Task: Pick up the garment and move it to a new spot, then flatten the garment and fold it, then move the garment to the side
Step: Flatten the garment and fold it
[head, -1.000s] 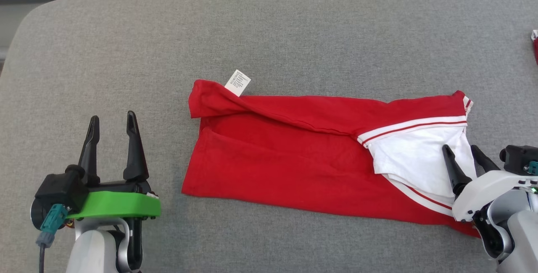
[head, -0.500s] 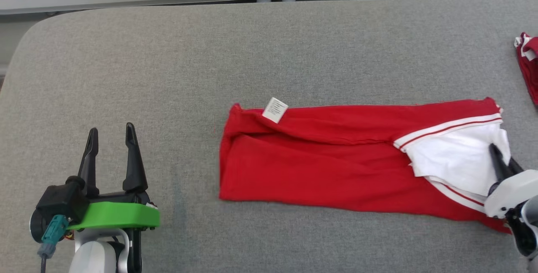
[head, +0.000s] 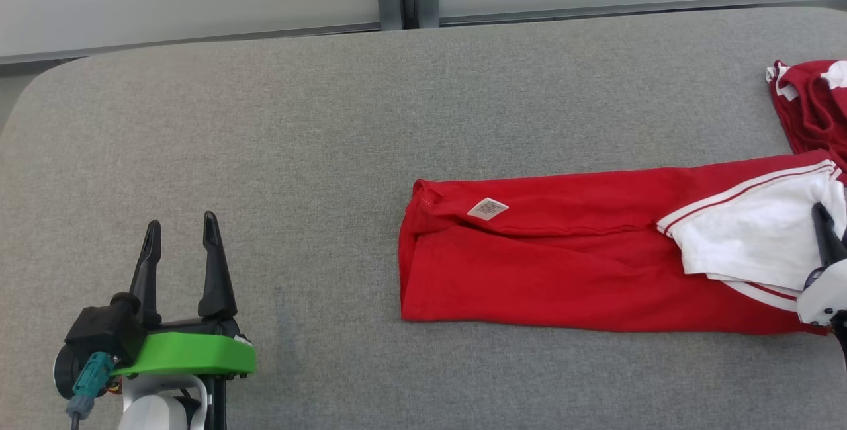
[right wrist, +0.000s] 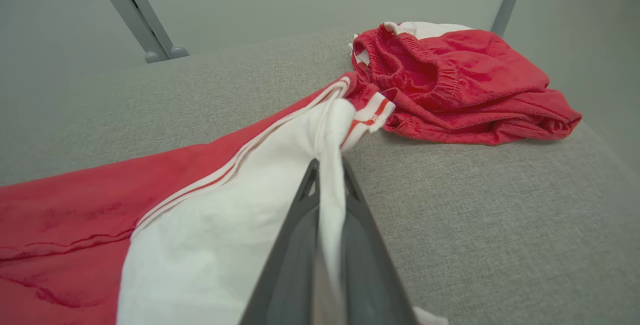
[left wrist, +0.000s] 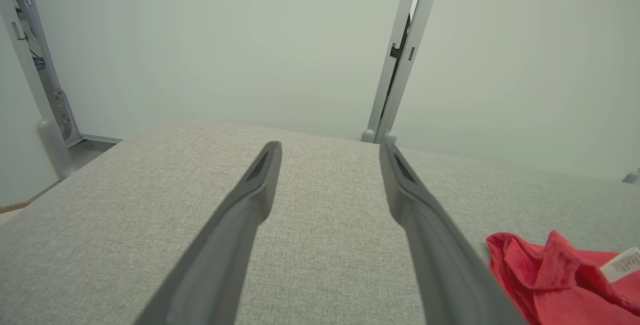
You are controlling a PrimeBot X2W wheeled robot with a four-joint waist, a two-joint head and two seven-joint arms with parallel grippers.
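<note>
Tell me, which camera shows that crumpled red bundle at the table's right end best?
The right wrist view: the crumpled red bundle lies whole there, elastic waistband plain. The head view catches just part of it, cut off by the picture's right edge.

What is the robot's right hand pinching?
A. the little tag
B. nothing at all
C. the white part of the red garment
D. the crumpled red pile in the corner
C: in the right wrist view the right hand is shut on a fold of the white part of the garment.
</note>
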